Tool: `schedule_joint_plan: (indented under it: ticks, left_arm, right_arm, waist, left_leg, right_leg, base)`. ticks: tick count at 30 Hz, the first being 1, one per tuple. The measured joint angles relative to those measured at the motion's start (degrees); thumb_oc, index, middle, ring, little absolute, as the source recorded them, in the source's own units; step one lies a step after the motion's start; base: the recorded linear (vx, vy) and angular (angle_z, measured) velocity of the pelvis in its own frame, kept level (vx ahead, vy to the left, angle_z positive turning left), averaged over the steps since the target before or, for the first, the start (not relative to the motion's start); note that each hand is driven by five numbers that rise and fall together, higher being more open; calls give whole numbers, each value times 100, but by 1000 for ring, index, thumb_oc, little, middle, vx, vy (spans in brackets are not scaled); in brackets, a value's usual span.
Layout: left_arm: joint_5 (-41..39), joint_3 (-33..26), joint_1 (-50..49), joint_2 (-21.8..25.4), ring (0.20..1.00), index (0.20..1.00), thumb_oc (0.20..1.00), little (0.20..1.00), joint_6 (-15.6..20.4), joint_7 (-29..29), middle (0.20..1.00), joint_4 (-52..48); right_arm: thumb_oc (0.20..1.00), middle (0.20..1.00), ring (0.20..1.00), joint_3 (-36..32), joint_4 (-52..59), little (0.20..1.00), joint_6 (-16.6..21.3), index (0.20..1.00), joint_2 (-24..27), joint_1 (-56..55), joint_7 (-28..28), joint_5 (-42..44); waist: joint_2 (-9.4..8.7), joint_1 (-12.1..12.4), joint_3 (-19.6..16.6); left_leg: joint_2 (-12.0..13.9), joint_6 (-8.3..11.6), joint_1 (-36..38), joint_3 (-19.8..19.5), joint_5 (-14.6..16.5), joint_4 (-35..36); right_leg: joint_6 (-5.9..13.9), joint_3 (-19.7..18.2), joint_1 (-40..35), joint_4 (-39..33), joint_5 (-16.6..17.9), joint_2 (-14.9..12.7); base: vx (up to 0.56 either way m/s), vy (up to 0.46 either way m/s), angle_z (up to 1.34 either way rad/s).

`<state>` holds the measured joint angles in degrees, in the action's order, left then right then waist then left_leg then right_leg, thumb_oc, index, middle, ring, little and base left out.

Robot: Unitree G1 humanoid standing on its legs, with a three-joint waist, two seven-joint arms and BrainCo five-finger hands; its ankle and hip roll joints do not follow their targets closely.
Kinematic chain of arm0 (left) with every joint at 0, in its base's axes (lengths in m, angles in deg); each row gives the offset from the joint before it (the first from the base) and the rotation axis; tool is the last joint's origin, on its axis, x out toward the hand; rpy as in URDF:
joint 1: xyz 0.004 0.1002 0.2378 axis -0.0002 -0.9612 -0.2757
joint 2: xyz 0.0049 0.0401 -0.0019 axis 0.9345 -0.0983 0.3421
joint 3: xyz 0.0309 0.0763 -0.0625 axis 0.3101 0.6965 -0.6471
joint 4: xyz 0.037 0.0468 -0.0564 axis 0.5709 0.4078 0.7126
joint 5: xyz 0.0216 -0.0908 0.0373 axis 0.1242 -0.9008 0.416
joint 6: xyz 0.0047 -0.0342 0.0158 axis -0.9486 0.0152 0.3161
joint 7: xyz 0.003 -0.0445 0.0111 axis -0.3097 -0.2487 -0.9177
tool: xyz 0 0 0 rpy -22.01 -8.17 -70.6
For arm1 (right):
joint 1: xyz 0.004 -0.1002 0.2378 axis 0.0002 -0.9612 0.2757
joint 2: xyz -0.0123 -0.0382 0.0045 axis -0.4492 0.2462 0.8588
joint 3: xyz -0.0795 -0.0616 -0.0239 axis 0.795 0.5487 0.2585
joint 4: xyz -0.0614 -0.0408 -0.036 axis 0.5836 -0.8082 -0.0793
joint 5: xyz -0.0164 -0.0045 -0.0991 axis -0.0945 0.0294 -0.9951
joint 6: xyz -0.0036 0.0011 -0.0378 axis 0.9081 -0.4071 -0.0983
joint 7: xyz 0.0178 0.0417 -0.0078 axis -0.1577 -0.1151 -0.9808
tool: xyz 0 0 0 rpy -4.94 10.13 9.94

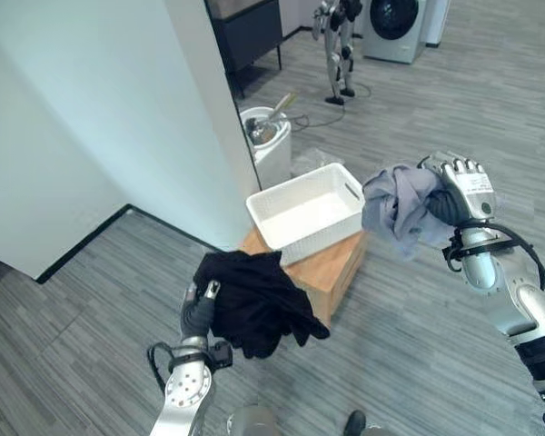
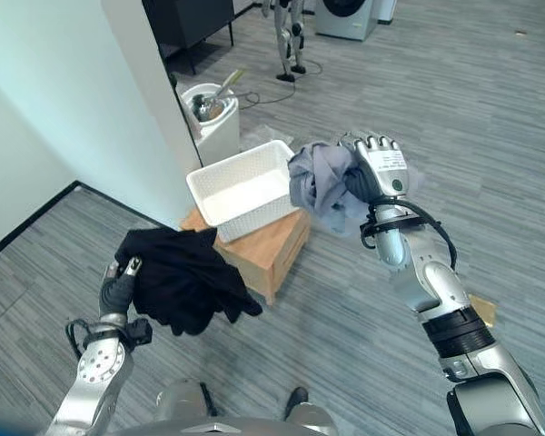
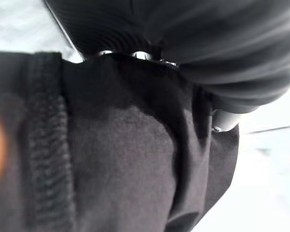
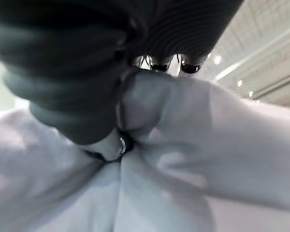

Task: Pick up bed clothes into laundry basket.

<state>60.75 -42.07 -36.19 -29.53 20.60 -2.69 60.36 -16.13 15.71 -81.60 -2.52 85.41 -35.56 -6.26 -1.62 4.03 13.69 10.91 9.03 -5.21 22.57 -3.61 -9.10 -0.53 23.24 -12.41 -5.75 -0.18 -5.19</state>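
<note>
A white laundry basket (image 1: 341,184) stands on a low wooden box (image 1: 331,269) in the middle of the floor. My right hand (image 1: 468,189) is raised to the right of the basket, curled round a bunched grey-blue garment (image 1: 396,207) that hangs beside the basket's right rim. My left hand (image 1: 200,309) is low at the front left of the box, clutching a black garment (image 1: 257,300) that droops in front of the box's near corner. Both wrist views show cloth pressed against the fingers: black cloth (image 3: 121,164) and grey cloth (image 4: 183,145).
A white wall corner (image 1: 200,118) rises just behind the basket. A small white bin (image 1: 271,145) with tools stands beyond it. Farther back are another humanoid robot's legs (image 1: 338,54), a washing machine (image 1: 395,23) and a dark cabinet (image 1: 250,36). Grey plank floor spreads to the right.
</note>
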Motion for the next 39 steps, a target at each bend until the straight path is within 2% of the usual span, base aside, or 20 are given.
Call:
schedule_joint_plan:
  ticks: [1, 2, 3, 4, 5, 7, 10, 12, 13, 15, 18, 19, 22, 23, 24, 25, 26, 28, 31, 39]
  left_arm:
    - [-2, 1, -46, 7, 200, 200, 200, 200, -3, 27, 200, 83]
    - [-5, -4, -46, 38, 200, 200, 200, 200, -4, 62, 200, 91]
    - [-17, 2, -69, 27, 200, 200, 200, 200, -4, 105, 200, 94]
    - [-31, 8, -114, 42, 200, 200, 200, 200, -2, 140, 200, 87]
    - [-119, -66, -133, 138, 200, 200, 200, 200, -9, 140, 200, 122]
    - [-213, -257, -221, 322, 200, 200, 200, 200, -15, 140, 200, 111]
    - [-225, -401, -167, 259, 200, 200, 200, 200, -68, 128, 200, 176]
    - [-224, -403, -15, 290, 200, 200, 200, 200, -69, 128, 200, 196]
    - [-221, -361, 67, 319, 200, 200, 200, 200, -78, 126, 200, 221]
    - [-207, -278, 244, 501, 200, 200, 200, 200, -108, 109, 200, 245]
    - [-205, -294, 324, 606, 200, 200, 200, 200, -117, 112, 200, 254]
    - [-204, -263, 331, 612, 200, 200, 200, 200, -116, 126, 200, 251]
    - [-204, -170, 339, 605, 200, 200, 200, 200, -124, 171, 200, 258]
    - [-204, -95, 382, 608, 200, 200, 200, 200, -124, 206, 200, 306]
    - [-206, -88, 395, 620, 200, 200, 200, 200, -130, 218, 200, 313]
    - [-206, -102, 358, 622, 200, 200, 200, 200, -133, 236, 200, 331]
    - [-206, -109, 230, 571, 200, 200, 200, 200, -195, 246, 200, 364]
    - [-206, -117, 12, 477, 200, 200, 200, 200, -227, 266, 200, 348]
    - [-205, -122, -71, 422, 200, 200, 200, 200, -231, 375, 200, 345]
    - [-223, -129, 0, 429, 200, 200, 200, 200, -228, 432, 200, 356]
  right_arm:
    - [200, 200, 200, 90, -276, 200, 8, 200, 1, -28, -31, 0]
    - [200, 200, 200, 111, -493, 200, 16, 200, 34, -49, -35, 1]
    - [200, 200, 200, 188, -803, 200, -34, 200, 218, -67, -75, 3]
    - [200, 200, 200, 186, -955, 200, -56, 200, 310, -115, -78, 5]
    - [200, 200, 200, 207, -1131, 200, -103, 200, 229, -147, -81, 14]
    - [200, 200, 200, 194, -1122, 200, -116, 200, 207, -124, -99, 15]
    - [200, 200, 200, 90, -1183, 200, -228, 200, -36, -167, -89, 35]
    - [200, 200, 200, 114, -1189, 200, -239, 200, -122, -239, -95, 63]
    - [200, 200, 200, 117, -1183, 200, -232, 200, -153, -255, -93, 65]
    - [200, 200, 200, 77, -1167, 200, -177, 200, -207, -344, -88, 70]
    - [200, 200, 200, 51, -1140, 200, -140, 200, -267, -341, -80, 74]
    - [200, 200, 200, 30, -1172, 200, -135, 200, -389, -397, -35, 88]
    - [200, 200, 200, 47, -1193, 200, -128, 200, -403, -590, -57, 124]
    - [200, 200, 200, 51, -1370, 200, -106, 200, -415, -763, -67, 127]
    - [200, 200, 200, 59, -1432, 200, -137, 200, -446, -828, -93, 131]
    - [200, 200, 200, 65, -1545, 200, -185, 200, -507, -840, -117, 132]
    - [200, 200, 200, 115, -1694, 200, -237, 200, -591, -808, -139, 132]
    - [200, 200, 200, 176, -1700, 200, -240, 200, -599, -794, -190, 132]
    - [200, 200, 200, 292, -1783, 200, -241, 200, -567, -591, -214, 132]
    - [200, 200, 200, 869, -2534, 200, -213, 200, -585, 460, -223, 137]
  waist:
    - [10, 55, 1]
    - [8, 82, -1]
    - [229, 66, -66]
    - [350, 60, -124]
    - [193, 112, -134]
    - [-118, 94, -238]
    - [-174, 53, -224]
    - [-165, 88, -212]
    - [-87, 53, -172]
    - [-167, -26, -103]
    - [-251, -96, -48]
    - [-223, -102, 22]
    - [-187, -221, 60]
    - [-163, -311, 70]
    - [-233, -334, 68]
    - [-330, -354, 80]
    - [-263, -264, 69]
    - [-141, -224, 13]
    - [-72, -152, -42]
    - [-116, 141, -72]
  left_leg:
    - [-131, -200, -67, 82, -161, 475]
    - [-186, -218, -54, 219, -174, 599]
    - [-157, -276, 5, 375, -246, 792]
    - [-78, -649, 65, 440, -529, 874]
    - [-184, -929, 198, 556, -495, 880]
    - [-588, -924, 247, 700, -319, 1008]
    - [-952, -1164, 538, 657, -220, 1207]
    - [-933, -1211, 680, 601, -75, 1229]
    - [-849, -1240, 796, 457, -97, 1319]
    - [-833, -1336, 956, 241, -33, 1428]
    - [-854, -1368, 1012, 196, 5, 1434]
    - [-819, -1284, 1028, 143, 95, 1463]
    - [-778, -1204, 893, -158, 21, 1435]
    - [-680, -1105, 742, -443, -29, 1469]
    - [-697, -1062, 730, -473, -14, 1470]
    - [-724, -1038, 781, -387, -28, 1469]
    - [-594, -852, 885, -285, -4, 1472]
    - [-327, -771, 985, 36, 31, 1470]
    - [-170, -620, 984, 85, -64, 1446]
    - [-249, -526, 916, -39, -117, 1437]
  right_leg:
    - [67, 7, -171, -7, -58, 15]
    - [192, -4, -293, -4, -197, 21]
    - [380, 53, -556, -5, -438, 207]
    - [486, 56, -666, -6, -544, 308]
    - [581, 18, -779, -1, -639, 180]
    - [657, 5, -751, -22, -686, -195]
    - [740, 89, -887, 228, -589, -504]
    - [749, 150, -670, 1001, -587, -599]
    - [805, 140, -307, 1999, -667, -685]
    - [1091, -263, 332, 3354, -907, -797]
    - [1060, -457, 960, 3795, -1021, -886]
    - [874, -585, 1200, 2968, -1101, -937]
    - [760, -965, 1287, 1469, -753, -782]
    - [696, -1512, 1109, 350, -330, -440]
    - [703, -1561, 991, 18, -14, -427]
    - [770, -1404, 896, -36, 415, -499]
    - [761, -1236, 820, -44, 579, -437]
    - [683, -1076, 703, -42, 503, -265]
    - [632, -947, 662, -16, 436, -107]
    - [671, -675, 609, -22, 372, -201]
  base:
    - [296, -9, -13]
    - [418, 24, 7]
    - [198, 28, 15]
    - [123, 36, 11]
    - [163, 95, -15]
    - [294, 149, -11]
    - [144, 97, 17]
    - [95, 83, 21]
    - [24, 55, 27]
    - [40, 20, 45]
    - [87, -80, 23]
    - [140, -106, 7]
    - [92, -131, 48]
    - [122, -100, 93]
    - [128, -107, 98]
    - [141, -118, 45]
    - [161, -105, 14]
    - [171, -89, 15]
    - [125, -89, 18]
    - [59, -73, 14]
